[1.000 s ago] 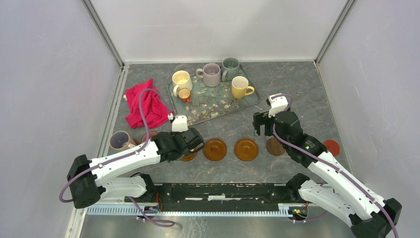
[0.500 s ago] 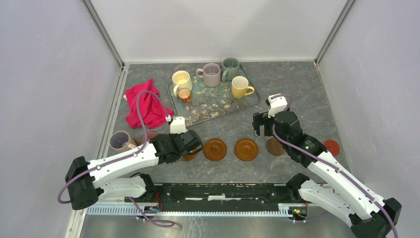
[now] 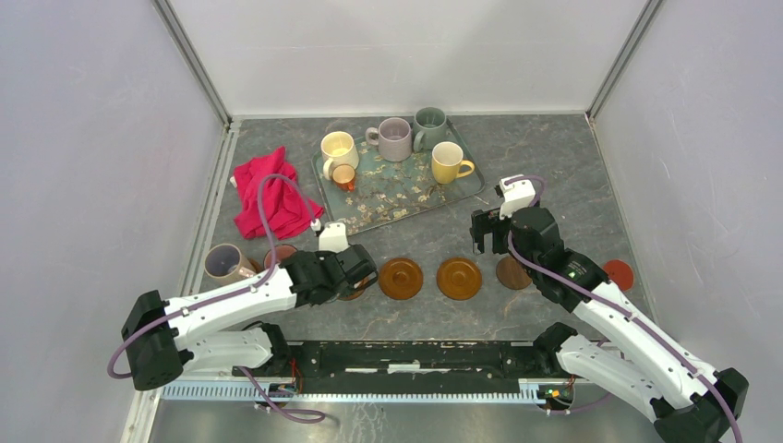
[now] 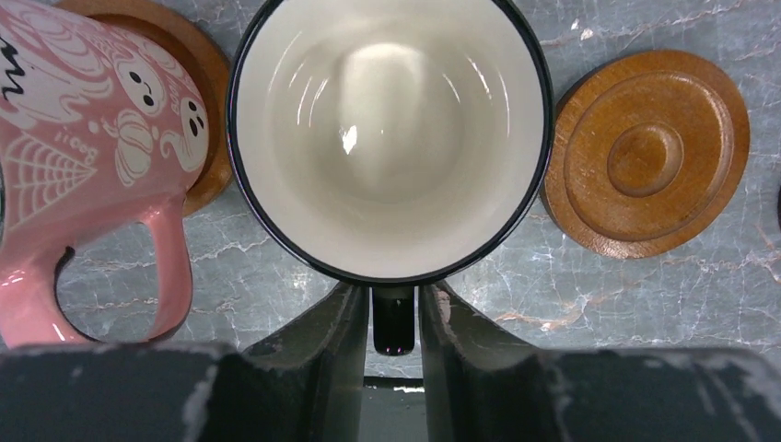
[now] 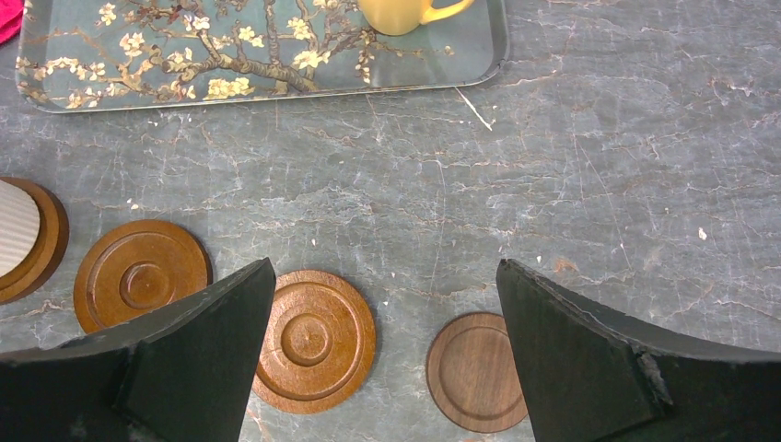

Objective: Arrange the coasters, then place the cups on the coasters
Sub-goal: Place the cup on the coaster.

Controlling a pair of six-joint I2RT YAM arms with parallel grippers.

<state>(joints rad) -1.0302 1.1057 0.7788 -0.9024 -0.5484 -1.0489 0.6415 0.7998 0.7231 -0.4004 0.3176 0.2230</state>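
Observation:
A dark-rimmed cup (image 4: 391, 138) with a white inside fills the left wrist view. My left gripper (image 4: 394, 295) is opening around its dark handle. In the right wrist view its ribbed white wall (image 5: 17, 241) stands on an orange-brown coaster (image 5: 48, 241). To its left a pink ghost-print cup (image 4: 92, 120) stands on another coaster (image 4: 210, 87). My right gripper (image 5: 384, 267) hangs wide open and holds nothing. It is above an orange-brown coaster (image 5: 313, 339) and a dark brown coaster (image 5: 476, 370). One more bare coaster (image 3: 401, 278) lies in the row.
The floral tray (image 3: 397, 196) at the back carries cream (image 3: 338, 148), mauve (image 3: 395, 138), grey-green (image 3: 429, 125) and yellow (image 3: 448, 161) cups. A red cloth (image 3: 270, 198) lies to its left. A pale cup (image 3: 224, 262) stands far left and a red coaster (image 3: 619, 274) far right.
My left gripper has shifted slightly toward the near side with the cup's handle between its fingers. The right arm has not moved.

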